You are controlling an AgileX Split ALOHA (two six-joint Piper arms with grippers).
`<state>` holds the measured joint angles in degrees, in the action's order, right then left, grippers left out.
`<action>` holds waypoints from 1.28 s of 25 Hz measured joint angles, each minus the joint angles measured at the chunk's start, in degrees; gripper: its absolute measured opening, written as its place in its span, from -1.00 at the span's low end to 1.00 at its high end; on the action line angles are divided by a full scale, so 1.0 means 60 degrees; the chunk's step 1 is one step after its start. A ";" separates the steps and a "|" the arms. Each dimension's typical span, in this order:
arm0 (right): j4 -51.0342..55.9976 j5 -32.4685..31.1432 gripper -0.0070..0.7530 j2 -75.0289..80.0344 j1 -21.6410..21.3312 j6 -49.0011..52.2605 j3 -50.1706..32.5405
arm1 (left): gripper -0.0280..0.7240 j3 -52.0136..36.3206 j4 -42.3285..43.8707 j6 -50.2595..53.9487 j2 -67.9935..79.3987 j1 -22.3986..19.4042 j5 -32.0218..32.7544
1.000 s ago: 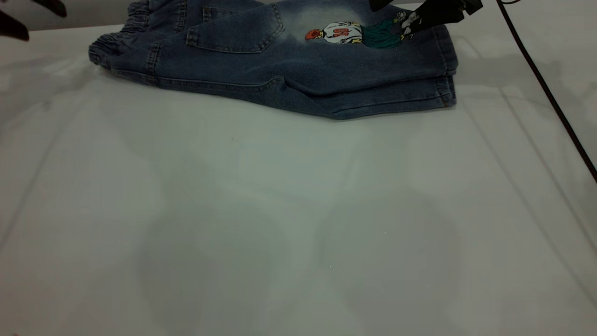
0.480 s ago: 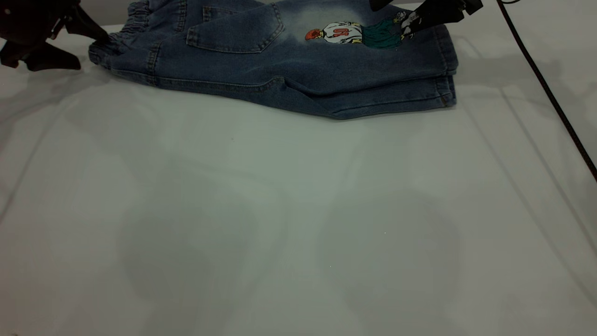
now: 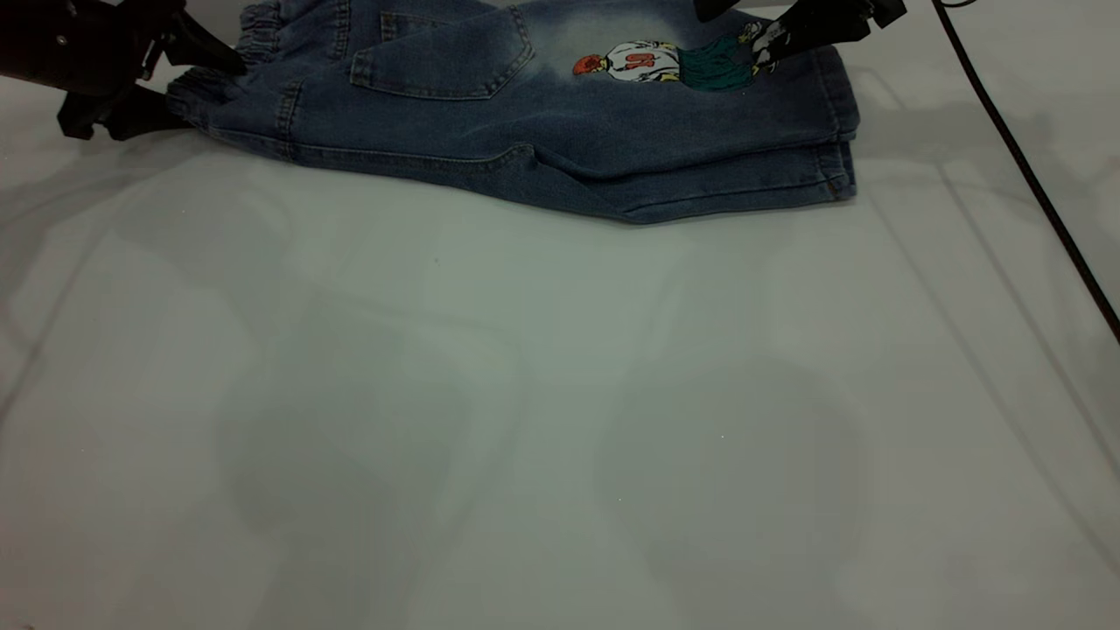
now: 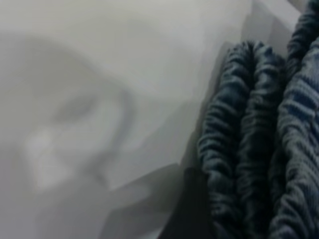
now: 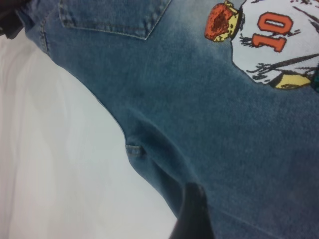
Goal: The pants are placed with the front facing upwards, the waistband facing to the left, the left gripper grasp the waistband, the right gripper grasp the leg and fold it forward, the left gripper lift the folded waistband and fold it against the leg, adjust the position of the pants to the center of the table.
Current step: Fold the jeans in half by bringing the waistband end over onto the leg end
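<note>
The blue denim pants (image 3: 542,131) lie folded lengthwise at the far side of the white table (image 3: 542,420), back pocket and cartoon print facing up. The gathered waistband (image 3: 206,87) points left. My left gripper (image 3: 208,92) is open, one finger above the waistband's end and one below it. In the left wrist view the ruched waistband (image 4: 249,134) fills the side beside one dark finger (image 4: 187,209). My right gripper (image 3: 735,31) hovers open over the leg (image 3: 752,149) by the cartoon print. In the right wrist view one of its fingers (image 5: 192,214) shows in front of the denim's edge.
A black cable (image 3: 1024,166) runs diagonally across the table's right side. The near half of the table is bare white surface with soft shadows. The pants' hem cuffs (image 3: 840,175) lie stacked at the right end.
My left gripper has come in from the far left edge and now has its fingers on either side of the waistband's end. The right gripper and the pants have stayed put.
</note>
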<state>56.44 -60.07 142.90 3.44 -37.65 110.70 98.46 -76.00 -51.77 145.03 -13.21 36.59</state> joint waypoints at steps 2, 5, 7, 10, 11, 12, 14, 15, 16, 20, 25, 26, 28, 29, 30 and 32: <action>0.0035 -0.0010 0.32 0.0000 0.0000 0.0000 0.0000 | 0.42 0.0000 -0.0408 -0.0120 0.0010 0.0058 0.0009; 0.0151 0.0046 0.25 0.0000 0.0000 0.0000 0.0000 | 0.01 0.0000 -0.0599 -0.0254 0.0010 0.0058 0.0268; 0.0351 0.0168 0.20 0.0000 0.0000 0.0000 0.0000 | -0.32 0.0000 -0.0599 -0.0322 0.0010 0.0058 0.0564; 0.0726 0.0353 0.16 0.0000 0.0060 -0.0112 0.0000 | -0.64 0.0000 -0.0599 -0.0437 0.0001 0.0058 0.1132; 0.0878 0.0398 0.16 0.0000 0.0104 -0.0225 0.0000 | -0.64 0.0000 -0.0619 -0.0558 0.0001 0.0058 0.1237; 0.1030 0.0398 0.15 0.0000 0.0161 -0.0335 0.0000 | -0.64 0.0000 -0.0617 -0.0606 0.0001 0.0058 0.1396; 0.1124 0.0600 0.15 0.0000 0.0347 -0.0472 0.0000 | -0.64 0.0000 -0.0617 -0.0618 -0.0008 0.0058 0.1743; 0.1124 0.0672 0.15 0.0000 0.0430 -0.0481 0.0000 | -0.64 0.0000 -0.0617 -0.0618 -0.0008 0.0058 0.1978; 0.1124 0.0749 0.15 0.0000 0.0513 -0.0510 0.0000 | -0.64 0.0000 -0.0617 -0.0618 -0.0008 0.0058 0.2171; 0.1143 0.1248 0.15 0.0000 0.0834 -0.0512 0.0000 | -0.64 0.0000 -0.0498 -0.0594 -0.0156 0.0090 0.2713; 0.1163 0.1938 0.15 0.0000 0.1302 -0.0528 0.0000 | -0.64 0.0000 0.0138 -0.0284 -0.0824 0.0316 0.2591; 0.1163 0.2093 0.15 0.0000 0.1402 -0.0531 0.0000 | -0.64 0.0000 0.0361 -0.0155 -0.0969 0.0365 0.2572; 0.1163 0.2363 0.15 0.0000 0.1590 -0.0531 0.0000 | -0.64 0.0000 0.0945 0.0263 -0.1331 0.0468 0.2580; 0.1163 0.2462 0.15 0.0000 0.1641 -0.0531 0.0000 | -0.64 0.0000 0.1233 0.0481 -0.1476 0.0531 0.2604; 0.1173 0.2539 0.15 0.0000 0.1711 -0.0531 0.0000 | -0.64 0.0000 0.1587 0.0666 -0.1642 0.0594 0.2623; 0.1175 0.2724 0.15 0.0000 0.1752 -0.0503 0.0000 | -0.64 0.0000 0.2342 0.1122 -0.1932 0.0736 0.2643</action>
<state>63.49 -43.72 142.90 13.95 -40.66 110.70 98.46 -61.95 -45.04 133.44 -8.79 52.45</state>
